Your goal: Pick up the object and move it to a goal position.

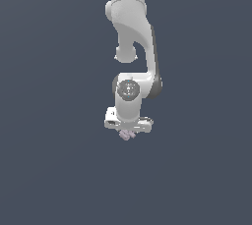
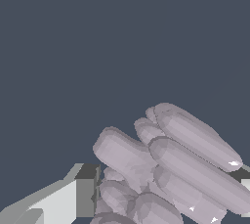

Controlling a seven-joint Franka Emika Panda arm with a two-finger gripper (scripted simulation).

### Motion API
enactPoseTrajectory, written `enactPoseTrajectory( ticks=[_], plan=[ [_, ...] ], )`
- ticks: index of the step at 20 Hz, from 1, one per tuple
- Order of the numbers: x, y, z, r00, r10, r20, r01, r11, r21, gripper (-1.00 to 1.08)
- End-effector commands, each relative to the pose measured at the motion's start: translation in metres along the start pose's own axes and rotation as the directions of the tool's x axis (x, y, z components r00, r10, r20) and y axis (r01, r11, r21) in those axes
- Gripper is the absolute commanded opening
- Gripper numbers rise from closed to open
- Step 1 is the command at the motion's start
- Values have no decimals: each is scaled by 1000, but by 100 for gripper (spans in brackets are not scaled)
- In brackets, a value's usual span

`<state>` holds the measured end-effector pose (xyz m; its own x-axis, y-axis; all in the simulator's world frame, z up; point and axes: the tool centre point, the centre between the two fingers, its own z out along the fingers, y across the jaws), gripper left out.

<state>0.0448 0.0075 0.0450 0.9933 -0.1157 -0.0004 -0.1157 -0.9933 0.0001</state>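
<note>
Arm (image 1: 129, 27) glossy white throughout, built of rounded, tube-like links with smooth bulging housings; dark grey bands show at the joints near the top and along the side of the lower elbow. A round grey cap with a faint ringed pattern sits on the face of the wrist joint (image 1: 129, 89), and below it a short white crossbar forms the body of the end effector (image 1: 128, 129). In the wrist view one finger (image 2: 63, 199) appears as a flat white-to-pale-grey block ending in a darker grey, square-edged pad.
</note>
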Motion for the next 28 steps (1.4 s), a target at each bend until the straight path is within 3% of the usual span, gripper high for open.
enactPoseTrajectory(
  ticks=[1, 12, 28],
  plan=[
    [-1, 2, -6, 1000, 0, -1, 0, 1000, 0, -100],
    [-14, 31, -69, 1000, 0, -1, 0, 1000, 0, -100],
    [-47, 109, -244, 1000, 1, -1, -1, 1000, 2, -100]
  ],
)
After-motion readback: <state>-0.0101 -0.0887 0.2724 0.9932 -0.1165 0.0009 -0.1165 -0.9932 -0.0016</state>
